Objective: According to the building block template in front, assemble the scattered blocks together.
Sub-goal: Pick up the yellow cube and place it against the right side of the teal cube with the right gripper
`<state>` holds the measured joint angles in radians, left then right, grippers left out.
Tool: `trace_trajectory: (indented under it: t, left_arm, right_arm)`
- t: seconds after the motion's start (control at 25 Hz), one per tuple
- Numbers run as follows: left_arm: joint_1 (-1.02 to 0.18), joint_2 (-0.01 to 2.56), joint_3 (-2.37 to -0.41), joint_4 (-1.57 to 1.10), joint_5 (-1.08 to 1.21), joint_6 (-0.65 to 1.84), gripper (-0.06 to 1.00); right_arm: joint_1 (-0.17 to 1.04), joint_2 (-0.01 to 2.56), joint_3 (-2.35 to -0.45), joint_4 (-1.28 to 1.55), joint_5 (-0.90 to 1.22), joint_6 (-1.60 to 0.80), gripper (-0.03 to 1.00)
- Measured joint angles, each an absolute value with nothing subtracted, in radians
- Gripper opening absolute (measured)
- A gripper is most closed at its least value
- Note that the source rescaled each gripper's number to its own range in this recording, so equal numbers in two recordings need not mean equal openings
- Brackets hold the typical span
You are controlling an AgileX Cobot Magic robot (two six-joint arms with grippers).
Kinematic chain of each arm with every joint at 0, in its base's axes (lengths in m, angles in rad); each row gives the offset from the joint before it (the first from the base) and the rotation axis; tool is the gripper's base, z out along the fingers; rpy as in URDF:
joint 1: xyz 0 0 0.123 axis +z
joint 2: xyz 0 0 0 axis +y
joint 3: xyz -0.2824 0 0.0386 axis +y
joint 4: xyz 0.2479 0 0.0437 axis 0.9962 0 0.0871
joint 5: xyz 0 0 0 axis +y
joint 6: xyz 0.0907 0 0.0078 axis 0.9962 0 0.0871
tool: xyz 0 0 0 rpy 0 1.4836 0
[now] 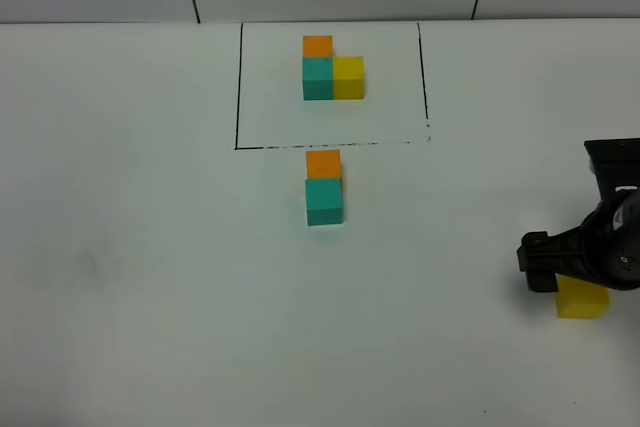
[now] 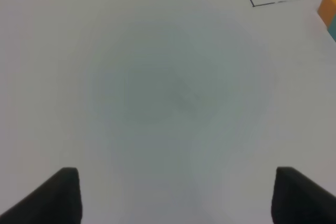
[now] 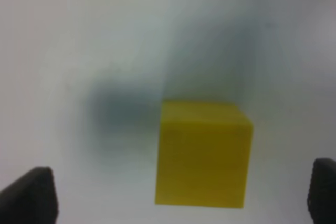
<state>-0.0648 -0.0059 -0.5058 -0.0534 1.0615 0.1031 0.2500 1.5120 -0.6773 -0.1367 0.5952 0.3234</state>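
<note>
You have a white table (image 1: 150, 247) with a black frame (image 1: 238, 87) drawn at its far middle. The right arm (image 1: 610, 247) reaches in from the right edge of the high view. Its right gripper (image 3: 176, 195) hangs over the yellow cube (image 1: 582, 299), jaws spread wide. In the wrist view you see clear gaps between that cube and each finger, so nothing is gripped.

The left gripper (image 2: 176, 198) shows only in its own wrist view. It is also spread wide, with bare table between the fingers.

Inside the frame sits the template (image 1: 330, 72): orange at the back, teal in front of it, yellow touching the teal's right side. Just outside the frame's near line, the orange cube (image 1: 323, 163) and the teal cube (image 1: 324, 201) touch, orange on the far side. Your yellow cube lies well apart from that pair, near the right edge.
</note>
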Motion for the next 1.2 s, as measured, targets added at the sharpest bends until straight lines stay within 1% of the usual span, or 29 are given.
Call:
trace_trajectory:
  t: [0.2,0.36,0.64,1.0,1.12,1.2]
  left_arm:
    - [-0.065,-0.006,-0.506,-0.053,1.062,0.103,0.69]
    - [-0.065,-0.006,-0.506,-0.053,1.062,0.103,0.69]
    - [-0.065,-0.006,-0.506,-0.053,1.062,0.103,0.69]
    - [-0.065,-0.006,-0.506,-0.053,1.062,0.103,0.69]
    - [-0.065,-0.006,-0.506,-0.053,1.062,0.103,0.69]
    - [-0.065,-0.006,-0.506,-0.053,1.062,0.101,0.69]
  right_arm:
    - [0.21,1.512,-0.664,-0.107,0.573,0.273,0.91]
    - [0.206,1.539,-0.664,-0.058,0.567,0.213,0.89]
    - [0.206,1.62,-0.664,-0.039,0.559,0.192,0.86]
    - [0.206,1.682,-0.664,-0.039,0.519,0.187,0.74]
    - [0.206,1.684,-0.664,-0.039,0.514,0.188,0.69]
    - [0.206,1.685,-0.664,-0.039,0.514,0.197,0.63]
